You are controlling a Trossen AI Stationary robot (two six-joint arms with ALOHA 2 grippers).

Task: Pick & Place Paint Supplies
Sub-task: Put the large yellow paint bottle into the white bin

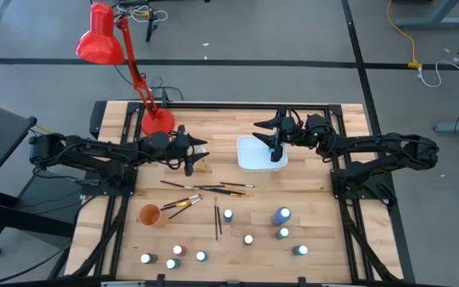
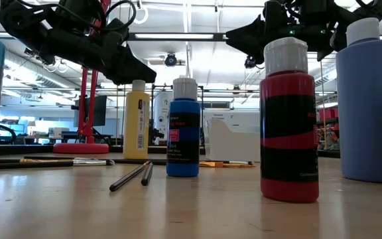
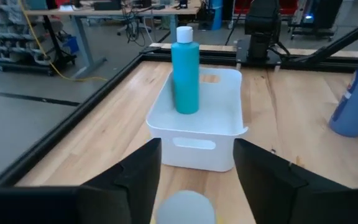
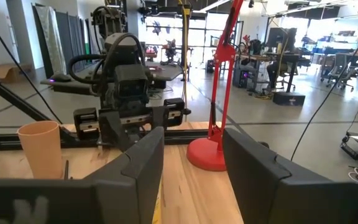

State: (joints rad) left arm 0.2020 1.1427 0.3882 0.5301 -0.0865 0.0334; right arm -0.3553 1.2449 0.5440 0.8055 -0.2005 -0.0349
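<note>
A teal paint bottle [image 3: 185, 68] with a white cap stands upright in the white tray [image 1: 255, 159]. My right gripper [image 1: 274, 143] hangs open just above it; nothing shows between its fingers [image 4: 191, 162]. My left gripper [image 1: 191, 158] is open and level, pointing at the tray. A yellow bottle [image 2: 136, 119] stands on the table right under it, and the bottle's white cap [image 3: 185, 208] shows below the fingers. Several more small bottles [image 1: 249, 239] stand near the table's front. Thin brushes [image 1: 205, 189] lie flat on the middle of the table.
A red desk lamp [image 1: 122, 48] stands with its base [image 1: 157, 121] at the far left. The orange cup [image 1: 150, 215] sits front left with brushes [image 1: 183, 203] beside it. Close to the low camera stand a red bottle [image 2: 288, 119], a blue bottle [image 2: 183, 129] and a large blue bottle [image 2: 370, 99].
</note>
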